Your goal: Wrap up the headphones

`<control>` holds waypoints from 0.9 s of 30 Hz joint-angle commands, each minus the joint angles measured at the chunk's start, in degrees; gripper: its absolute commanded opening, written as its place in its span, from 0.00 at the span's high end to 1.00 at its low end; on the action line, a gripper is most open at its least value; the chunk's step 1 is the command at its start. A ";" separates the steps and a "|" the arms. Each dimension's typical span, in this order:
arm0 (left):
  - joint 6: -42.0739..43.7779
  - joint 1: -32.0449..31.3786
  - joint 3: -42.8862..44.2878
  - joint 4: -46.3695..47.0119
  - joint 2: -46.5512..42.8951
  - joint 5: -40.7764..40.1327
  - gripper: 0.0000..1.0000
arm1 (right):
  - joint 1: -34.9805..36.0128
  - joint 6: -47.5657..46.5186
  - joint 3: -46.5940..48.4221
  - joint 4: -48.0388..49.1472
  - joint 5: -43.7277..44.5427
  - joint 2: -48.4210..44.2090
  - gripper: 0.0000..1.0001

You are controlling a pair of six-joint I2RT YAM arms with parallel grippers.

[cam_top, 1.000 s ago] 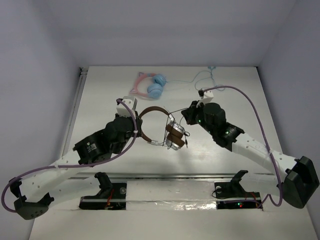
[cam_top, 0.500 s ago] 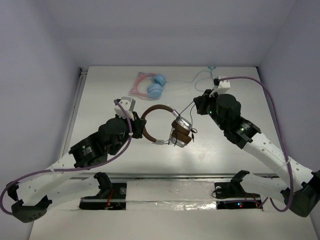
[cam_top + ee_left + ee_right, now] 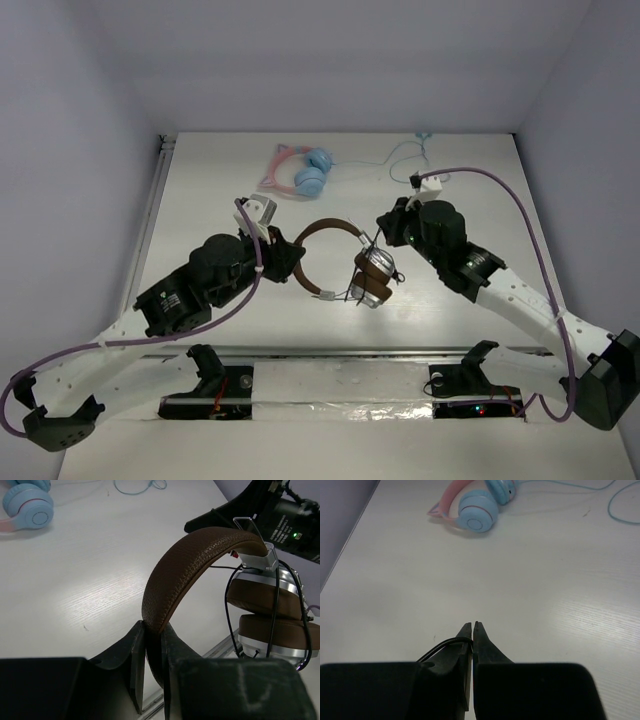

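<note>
Holding the headphones (image 3: 331,226) by the brown headband, the left gripper (image 3: 284,258) has its fingers closed tight on the middle of the band; the left wrist view shows the leather squeezed between both jaws.

- Position: middle of the tabletop, a little toward the near edge. The ear cups (image 3: 374,276) sit stacked together on the right end of the band. They hang in the air, well above the table (image 3: 200,190).
- Right gripper (image 3: 472,628): jaws fully together, pinching the black cable (image 3: 443,644), which loops out on one side of the fingers.
- Cable already runs in a few turns over the cups in the left wrist view.
- Pink cat-ear headphones (image 3: 301,171) lie well apart, toward the far edge.

Handling, as judged:
- Band looks springy but firm, padded, good to clamp.
- Metal cups likely carry most of the weight and will swing on their hinges.
- Cable is thin, limp and slick; it could slip from a pinch or snag at the cup joint.
- Best holds: band for the anchor, cable pinched close to the cups to keep turns taut.
</note>
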 commanded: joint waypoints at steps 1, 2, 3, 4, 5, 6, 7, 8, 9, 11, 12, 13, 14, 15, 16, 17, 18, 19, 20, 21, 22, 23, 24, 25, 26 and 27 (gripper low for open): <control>-2.90 0.26 2.61 10.69 -1.83 8.50 1.00 | -1.13 1.37 -2.49 5.01 -1.06 -0.19 1.00; -3.08 1.66 2.61 11.65 -1.83 9.28 1.00 | -1.13 1.38 -3.45 6.14 -2.98 -0.63 1.00; -3.16 2.28 2.78 12.88 -1.57 10.16 1.00 | -1.13 1.55 -5.38 8.59 -3.43 -0.81 1.00; -3.17 2.98 2.96 13.42 -1.22 11.04 1.00 | -1.13 1.64 -6.01 9.22 -3.87 -0.98 1.00; -3.08 3.68 3.31 13.86 -0.86 14.09 1.00 | -1.13 1.47 -6.36 9.49 -4.75 -0.90 1.00; -2.82 5.52 3.49 14.04 0.27 15.08 1.00 | -1.13 1.38 -6.54 9.76 -5.10 -0.90 1.00; -2.64 6.23 3.57 13.60 0.72 15.35 1.00 | -1.13 1.29 -6.45 9.85 -5.46 -0.98 0.94; -2.55 7.02 3.23 13.34 1.16 15.96 1.00 | -1.13 1.38 -6.02 9.50 -5.55 -1.25 0.91; -2.72 9.03 2.70 14.12 1.34 17.19 1.00 | -1.13 1.38 -5.49 8.97 -5.29 -1.60 0.86; -3.86 11.15 0.34 16.05 0.99 21.83 1.00 | -1.13 1.29 -3.03 6.60 -5.20 -1.08 0.74; -4.39 11.94 -0.20 17.10 0.55 22.38 1.00 | -1.13 1.64 -2.24 5.90 -4.85 0.41 0.70; -4.74 12.56 -0.55 17.46 0.37 22.47 1.00 | -1.13 1.90 -1.62 5.89 -4.93 1.29 0.61; -4.83 13.18 -1.08 17.81 0.28 23.08 1.00 | -1.13 2.25 -0.57 5.89 -3.37 2.34 0.57; -5.01 13.18 -1.34 18.34 -0.07 23.43 1.00 | -1.13 2.43 0.13 5.89 -1.96 3.40 0.55; -5.19 13.18 -1.61 18.43 -0.07 24.05 1.00 | -1.13 2.35 1.88 4.50 0.23 5.76 0.53; -5.36 13.18 -1.70 18.43 -0.16 24.05 1.00 | -1.74 2.34 3.03 3.70 0.25 7.18 0.53; -5.45 13.18 -1.79 18.34 -0.33 23.97 1.00 | -1.74 2.52 4.08 2.82 0.86 8.32 0.53; -5.54 13.18 -1.87 18.34 -0.42 23.97 1.00 | -1.74 2.78 4.88 1.60 0.70 9.90 0.53; -5.63 13.18 -1.87 18.34 -0.42 24.14 1.00 | -1.74 2.87 5.23 1.76 -0.09 10.09 0.53; -5.80 13.18 -1.87 18.34 -0.51 23.97 1.00 | -1.74 3.05 5.15 2.11 -0.71 10.26 0.53; -5.80 13.70 -1.96 18.43 -0.60 23.70 1.00 | -1.74 3.22 5.06 2.03 -0.71 10.35 0.53; -5.89 13.71 -2.05 18.52 -0.60 23.35 1.00 | -1.74 3.22 4.98 1.85 -0.63 9.92 0.53; -6.33 13.71 -1.96 18.61 -0.51 23.00 1.00 | -1.74 3.22 4.71 1.67 -0.45 9.31 0.53; -6.59 13.71 -1.96 18.52 -0.33 22.74 1.00 | -1.74 3.31 3.75 1.85 -0.54 8.52 0.54; -6.85 13.71 -1.70 18.52 -0.25 21.87 1.00 | -1.74 3.22 3.05 2.02 -0.88 6.59 0.54; -7.29 13.71 -1.52 18.26 0.10 21.25 1.00 | -1.74 3.14 2.17 3.42 -2.54 5.53 0.55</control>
